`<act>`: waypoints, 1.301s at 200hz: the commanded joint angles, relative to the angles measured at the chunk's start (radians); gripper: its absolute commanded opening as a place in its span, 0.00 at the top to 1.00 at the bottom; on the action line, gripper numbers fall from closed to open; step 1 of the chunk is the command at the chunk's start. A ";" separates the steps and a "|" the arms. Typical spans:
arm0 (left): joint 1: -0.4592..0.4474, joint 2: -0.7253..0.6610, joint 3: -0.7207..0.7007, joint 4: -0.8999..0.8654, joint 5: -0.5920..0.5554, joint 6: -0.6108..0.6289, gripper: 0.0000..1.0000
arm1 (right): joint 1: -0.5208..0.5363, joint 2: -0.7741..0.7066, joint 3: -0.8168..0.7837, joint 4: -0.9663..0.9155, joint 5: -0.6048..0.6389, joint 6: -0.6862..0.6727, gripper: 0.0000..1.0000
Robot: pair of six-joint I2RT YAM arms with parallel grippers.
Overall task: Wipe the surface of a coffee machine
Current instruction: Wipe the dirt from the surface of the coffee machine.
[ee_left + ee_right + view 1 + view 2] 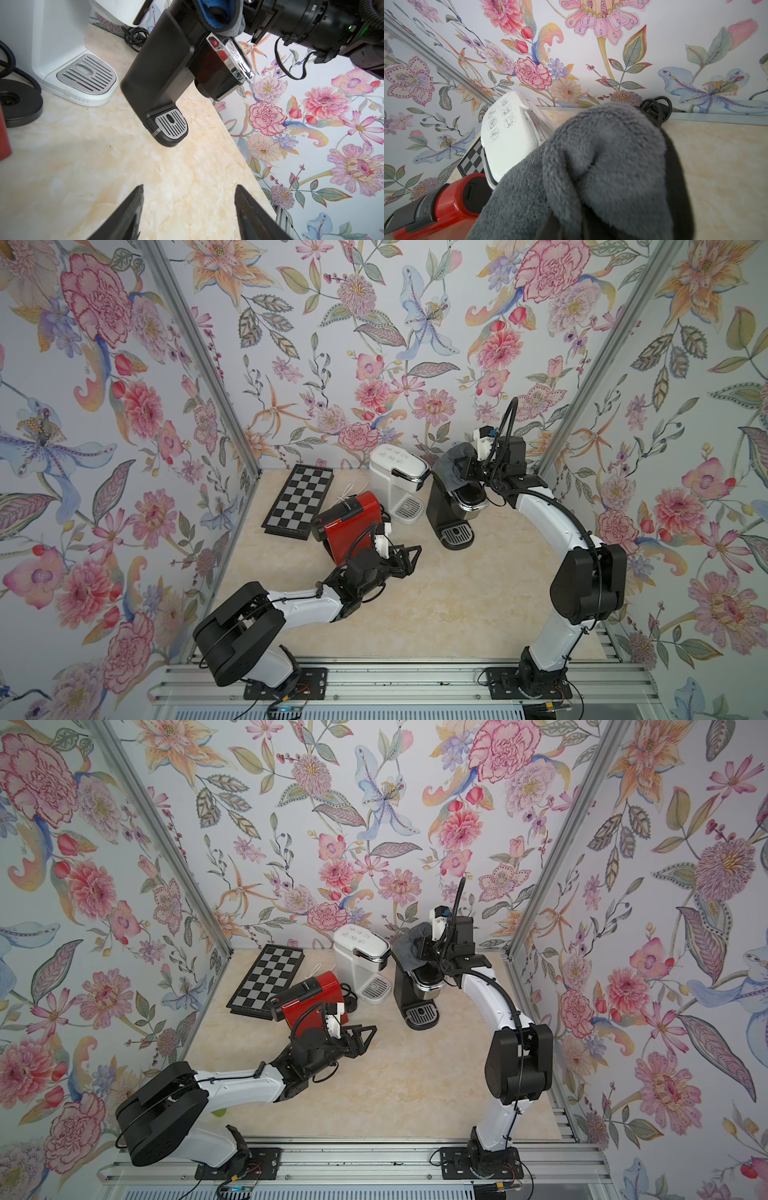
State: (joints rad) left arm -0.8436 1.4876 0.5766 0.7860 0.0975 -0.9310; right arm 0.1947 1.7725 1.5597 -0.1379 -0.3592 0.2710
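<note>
Currently the right claw (459, 469) is clenched on the grey cloth (444, 475), which is bunched up and resting on top of the black coffee machine (446, 512). In the right wrist view the cloth (591, 166) fills the lower middle of the frame and hides the fingers. The left wrist view shows a blue inner face on the cloth (216, 12), draped over the machine's upper edge above the chrome-trimmed brew head.

Left claw (412, 561) is released and empty. It hovers over the surface (457, 605), in front of the black machine on its red-machine side, well apart from it. Both fingers (128, 212) are spread, with bare surface between them.

Everything else, placed from the black machine:
- White coffee machine (395, 472) is just beside it and not touching.
- Red coffee machine (353, 518) is beyond the white one and nearer the front.
- Chessboard (299, 502) is farthest out on that side and lies flat.
- Coiled black cable (135, 37) is behind it, against the back wall.
</note>
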 commanded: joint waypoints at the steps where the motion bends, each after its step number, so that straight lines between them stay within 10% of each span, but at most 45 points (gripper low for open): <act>1: -0.009 0.014 0.029 0.006 -0.005 0.017 0.30 | -0.007 -0.060 -0.105 -0.120 0.046 -0.033 0.89; 89: -0.015 0.039 0.065 0.004 0.010 0.021 0.30 | -0.102 -0.322 -0.369 -0.100 0.019 -0.010 0.88; 260: -0.043 0.262 0.293 -0.074 0.024 0.066 0.30 | -0.159 0.112 0.000 0.029 -0.318 0.085 0.83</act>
State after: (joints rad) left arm -0.8722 1.7180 0.8330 0.7246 0.1020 -0.8814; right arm -0.0063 1.8755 1.5536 -0.0998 -0.5762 0.3634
